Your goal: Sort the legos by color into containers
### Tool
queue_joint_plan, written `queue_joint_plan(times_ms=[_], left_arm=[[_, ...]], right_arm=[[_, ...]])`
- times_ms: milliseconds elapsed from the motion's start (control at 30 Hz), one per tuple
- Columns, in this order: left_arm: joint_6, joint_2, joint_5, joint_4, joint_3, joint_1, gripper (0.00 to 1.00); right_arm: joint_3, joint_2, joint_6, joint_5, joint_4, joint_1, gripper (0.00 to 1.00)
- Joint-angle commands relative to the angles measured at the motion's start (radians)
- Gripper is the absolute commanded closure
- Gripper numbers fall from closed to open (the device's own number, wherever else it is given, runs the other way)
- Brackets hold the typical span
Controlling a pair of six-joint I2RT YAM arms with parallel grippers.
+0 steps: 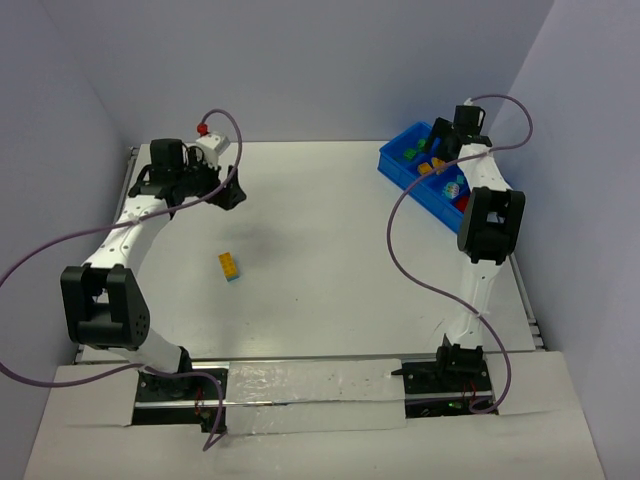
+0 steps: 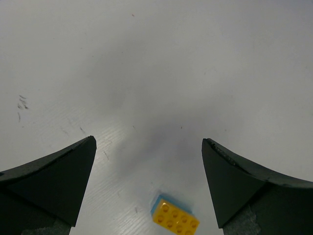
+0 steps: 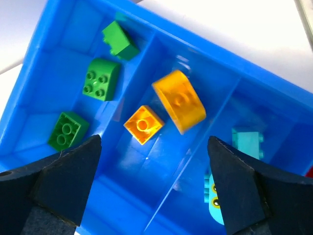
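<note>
A yellow brick stacked on a light blue brick (image 1: 230, 266) lies on the white table, also low in the left wrist view (image 2: 175, 217). My left gripper (image 1: 232, 194) is open and empty, above and behind that pair. The blue bin (image 1: 398, 160) stands at the back right. My right gripper (image 1: 441, 143) hangs open and empty over it. The right wrist view shows three green bricks (image 3: 100, 79) in the left compartment, two orange bricks (image 3: 179, 101) in the middle one, and light blue bricks (image 3: 247, 141) to the right. A red brick edge (image 3: 309, 172) shows at far right.
The table's side rails (image 1: 526, 300) run along the right and left edges. Purple cables (image 1: 405, 270) loop from both arms. A white strip with the arm bases (image 1: 300, 385) lies at the near edge.
</note>
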Motion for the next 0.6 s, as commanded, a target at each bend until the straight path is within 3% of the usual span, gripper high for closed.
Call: queue_joint_plan(times_ms=[0,33,67,100,200,267,433,567], left_arm=[[0.472,-0.015,0.225,-0.312,0.101,0.013,0.01],[0.6,-0.006,0.236,-0.338,0.122,0.016,0.02],[0.857,0.016,0.255,-0.493,0.159,0.017,0.04],[1.011,0.034,0.253,-0.611,0.183,0.017,0.05],[1.371,0.112,0.187,-0.903,0.265,0.019,0.08],[1.506,0.16,0.149,-1.026,0.31,0.023,0.1],[1.848,0.144,-0.007,-1.028,0.231,0.025,0.11],[1.985,0.146,-0.032,-1.028,0.197,0.028,0.13]], right_arm=[[0.03,-0.116,-0.026,-0.082,0.034,0.016,0.0],[0.026,-0.122,-0.031,-0.086,0.034,0.019,0.0],[0.017,-0.152,-0.043,-0.109,0.035,0.027,0.0],[0.013,-0.172,-0.052,-0.126,0.032,0.032,0.0],[-0.001,-0.235,-0.083,-0.189,0.022,0.051,0.0],[-0.013,-0.273,-0.098,-0.203,0.011,0.06,0.0],[-0.083,-0.377,-0.125,-0.265,-0.016,0.078,0.0],[-0.138,-0.441,-0.138,-0.259,-0.024,0.081,0.0]])
